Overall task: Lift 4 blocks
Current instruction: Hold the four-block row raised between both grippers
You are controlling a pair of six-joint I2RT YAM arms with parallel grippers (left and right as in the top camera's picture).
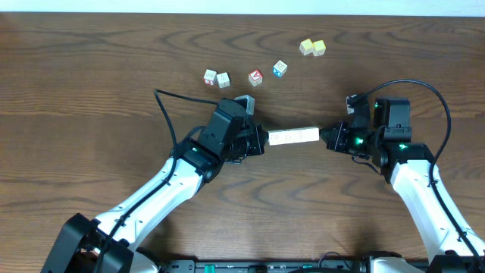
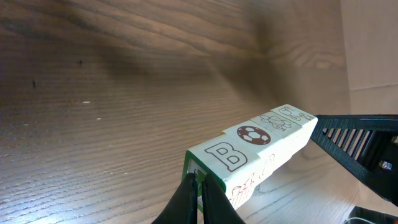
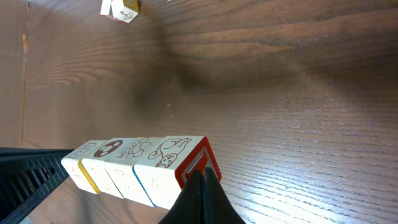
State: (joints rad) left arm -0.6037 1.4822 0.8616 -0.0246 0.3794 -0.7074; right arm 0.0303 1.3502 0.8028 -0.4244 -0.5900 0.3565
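Four cream-white blocks (image 1: 294, 136) form one straight row end to end between my two grippers. In the left wrist view the blocks (image 2: 255, 149) show a letter B, a football and faint drawings on top. My left gripper (image 1: 261, 140) is shut, its closed fingertips (image 2: 198, 186) pressed against the green-edged end face. My right gripper (image 1: 327, 137) is also shut, its tips (image 3: 202, 180) pushed against the red-framed end of the blocks (image 3: 137, 165). Nothing sits between either pair of jaws. A shadow lies under the row, which hangs well above the wood.
Loose cubes lie along the back of the table: two pale ones (image 1: 216, 78), a red-faced cube (image 1: 255, 77), a blue-faced cube (image 1: 280, 69) and two yellow cubes (image 1: 312, 48). A black cable (image 1: 168, 114) trails by the left arm.
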